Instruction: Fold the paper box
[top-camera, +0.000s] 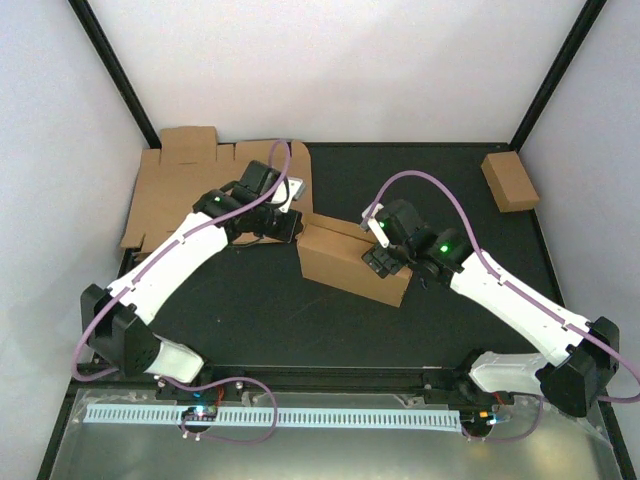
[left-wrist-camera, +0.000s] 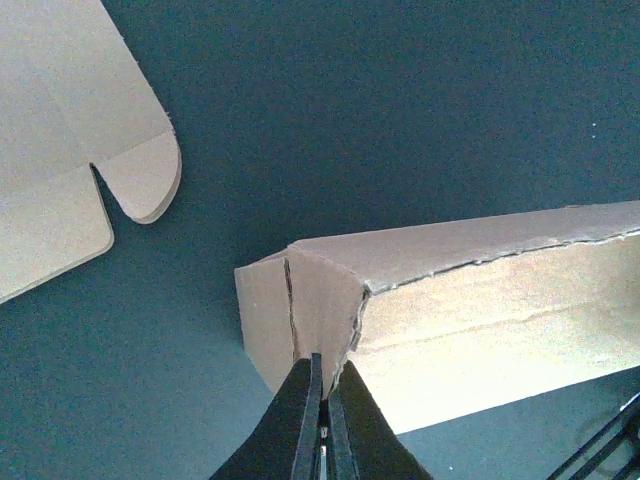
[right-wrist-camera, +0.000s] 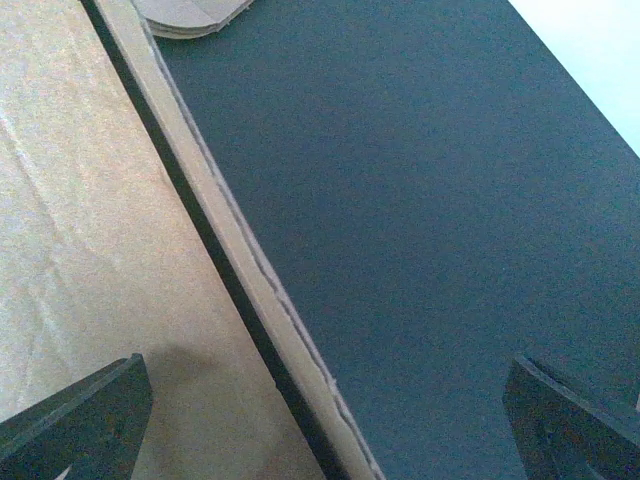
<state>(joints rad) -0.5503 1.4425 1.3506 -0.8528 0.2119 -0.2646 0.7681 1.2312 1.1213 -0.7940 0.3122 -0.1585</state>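
Observation:
The paper box stands folded up on the black mat in the middle of the table, a long brown cardboard shape. My left gripper is at its left end. In the left wrist view that gripper is shut, its tips against the box's end wall beside a vertical seam. My right gripper hangs over the right part of the box. In the right wrist view it is open wide and straddles the box's layered edge. One finger is over the cardboard panel and the other is over the mat.
A flat unfolded cardboard sheet with flaps lies at the back left, its rounded tabs a short way from the box. A small closed brown box sits at the back right. White walls and black posts surround the mat.

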